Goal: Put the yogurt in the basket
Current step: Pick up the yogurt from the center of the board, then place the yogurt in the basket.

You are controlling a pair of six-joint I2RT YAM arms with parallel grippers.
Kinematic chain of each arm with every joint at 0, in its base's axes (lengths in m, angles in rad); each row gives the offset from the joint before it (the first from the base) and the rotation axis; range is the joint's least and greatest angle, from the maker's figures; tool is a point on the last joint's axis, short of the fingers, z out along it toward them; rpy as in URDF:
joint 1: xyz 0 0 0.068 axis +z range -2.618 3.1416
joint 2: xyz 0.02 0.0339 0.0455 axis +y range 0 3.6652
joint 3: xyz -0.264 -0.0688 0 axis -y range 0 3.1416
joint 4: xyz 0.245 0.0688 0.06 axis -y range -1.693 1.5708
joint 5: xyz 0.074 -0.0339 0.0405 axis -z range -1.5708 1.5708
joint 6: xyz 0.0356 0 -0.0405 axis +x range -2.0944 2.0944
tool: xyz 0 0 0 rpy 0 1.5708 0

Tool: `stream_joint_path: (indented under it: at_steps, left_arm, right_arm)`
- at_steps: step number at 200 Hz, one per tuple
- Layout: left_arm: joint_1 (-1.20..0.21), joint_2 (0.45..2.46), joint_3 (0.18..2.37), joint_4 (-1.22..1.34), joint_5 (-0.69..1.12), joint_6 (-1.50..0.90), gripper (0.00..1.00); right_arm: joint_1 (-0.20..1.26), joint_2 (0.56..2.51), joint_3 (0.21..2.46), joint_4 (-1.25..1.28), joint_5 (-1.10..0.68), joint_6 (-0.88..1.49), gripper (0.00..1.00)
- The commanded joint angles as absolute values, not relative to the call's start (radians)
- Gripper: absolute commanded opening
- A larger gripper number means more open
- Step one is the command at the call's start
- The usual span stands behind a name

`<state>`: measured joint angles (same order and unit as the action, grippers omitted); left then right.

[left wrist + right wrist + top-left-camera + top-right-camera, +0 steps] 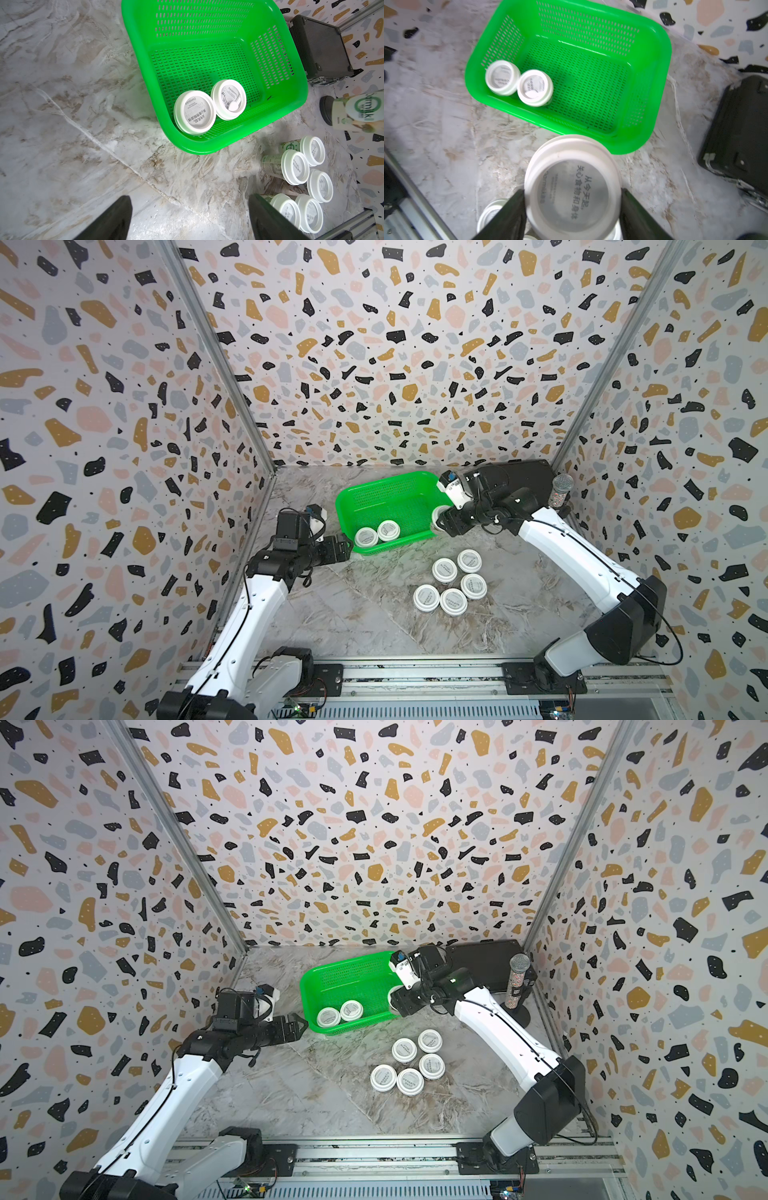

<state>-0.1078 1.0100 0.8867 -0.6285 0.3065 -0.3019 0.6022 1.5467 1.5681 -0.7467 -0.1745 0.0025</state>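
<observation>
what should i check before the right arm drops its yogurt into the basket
1. Grip: right gripper shut on the held yogurt: ok.
2. Held yogurt fully inside the basket rim: cannot tell; in a top view it shows right at the rim nearest that arm.
3. Landing room: two yogurts stand in one corner, rest of the floor bare: ok.
4. Left gripper open, empty, outside the basket: ok.
5. Five yogurts on the table upright: ok.

basket (386,491): bright green | yogurt (444,570): white lids, grey print | case (320,47): black | table (353,614): grey-brown marble
</observation>
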Motion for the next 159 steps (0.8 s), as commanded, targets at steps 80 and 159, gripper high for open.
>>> stream_joint_path:
  at_steps: [80, 159]
  left_arm:
    - [-0.109, 1.002, 0.883, -0.634, 0.316, -0.287, 0.91]
    - [-0.109, 1.002, 0.883, -0.635, 0.314, -0.287, 0.91]
  right_arm:
    - [0.600, 1.982, 1.964, -0.717, -0.105, 0.062, 0.70]
    - [0.613, 2.164, 2.066, -0.780, -0.156, 0.056, 0.71]
